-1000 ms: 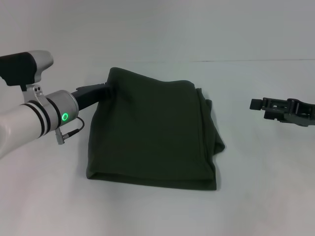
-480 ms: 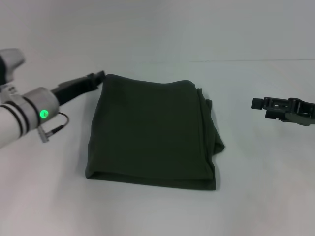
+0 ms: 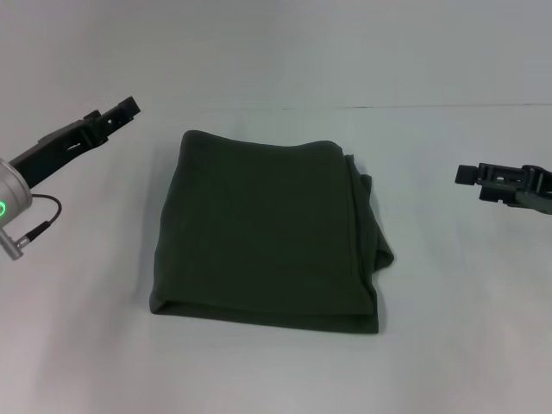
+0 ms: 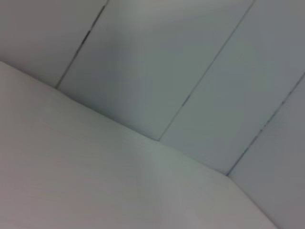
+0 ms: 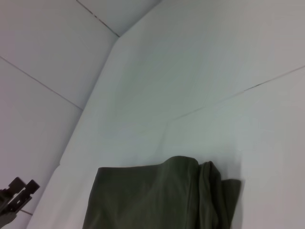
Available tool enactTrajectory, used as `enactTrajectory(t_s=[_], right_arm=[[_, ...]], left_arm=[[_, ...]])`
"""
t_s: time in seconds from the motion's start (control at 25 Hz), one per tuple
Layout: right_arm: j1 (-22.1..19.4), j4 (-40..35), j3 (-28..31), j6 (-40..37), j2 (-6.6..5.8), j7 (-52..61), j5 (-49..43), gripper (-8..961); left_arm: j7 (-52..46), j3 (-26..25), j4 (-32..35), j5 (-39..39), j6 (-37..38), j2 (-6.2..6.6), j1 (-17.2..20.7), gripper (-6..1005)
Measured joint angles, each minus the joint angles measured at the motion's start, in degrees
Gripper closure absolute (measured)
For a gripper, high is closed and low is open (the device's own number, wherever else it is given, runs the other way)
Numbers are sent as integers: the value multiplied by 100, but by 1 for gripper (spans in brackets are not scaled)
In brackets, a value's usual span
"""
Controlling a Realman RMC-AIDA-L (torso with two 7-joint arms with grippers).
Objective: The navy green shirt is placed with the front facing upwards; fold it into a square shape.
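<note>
- The navy green shirt [image 3: 267, 237] is found folded into a compact, roughly square packet, lying flat near the middle of the white surface [image 3: 448, 345]. No lettering or neck label is visible, so the printed front is judged to be folded inside.
- The near edge is seen as a neat doubled fold. Along the edge toward the robot's right, some layers are bunched and jut slightly past the outline [image 5: 217, 191]; this is judged a small untidiness, not a missing fold.
- The left pincer [image 3: 121, 110] is held above the surface toward its far left corner, apart from the shirt and carrying nothing. Its fingers are spread; whether they are moving cannot be told. Nothing but bare surface and wall panels is shown by the left wrist view, which agrees with the pincer being pointed away from the cloth.
- The right pincer [image 3: 470, 175] is held toward the right edge of the surface, well apart from the shirt and empty. Its fingers are spread, but how far cannot be told.
- Both arms are judged to be kept off the cloth so the packet is not disturbed.
- The task is judged complete or nearly so; only the bunched right edge might warrant smoothing.
</note>
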Motion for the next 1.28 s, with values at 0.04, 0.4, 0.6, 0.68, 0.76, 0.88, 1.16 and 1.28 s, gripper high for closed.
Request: enactTrajectory(t_s=[0.04, 0.4, 0.6, 0.68, 0.76, 0.88, 1.16, 1.28], right_arm=[[-1, -1, 6, -12, -13, -7, 3, 49], [-11, -7, 143, -191, -74, -88, 20, 50], [-18, 8, 148, -492, -43, -634, 233, 49], [-64, 25, 152, -689, 16, -1085, 435, 49], [-155, 32, 152, -944, 120, -1706, 749, 47], [-322, 25, 152, -1457, 308, -2716, 1194, 44], [-639, -89, 59, -2264, 545, -4351, 1419, 48], [-681, -106, -53, -2313, 530, -4559, 1158, 50]], left_arm=[[-2, 2, 20, 1, 92, 0, 20, 334], [47, 5, 61, 33, 1044, 1, 248, 142], [331, 15, 137, 72, 2212, 0, 467, 77], [415, 12, 190, 112, 2755, 1, 591, 78], [482, 6, 221, 132, 3221, 1, 680, 78], [547, 5, 283, 149, 3905, 1, 814, 78], [1362, -60, 312, 443, 4943, -10, 1056, 78], [1523, -43, 311, 677, 5074, -27, 1084, 78]])
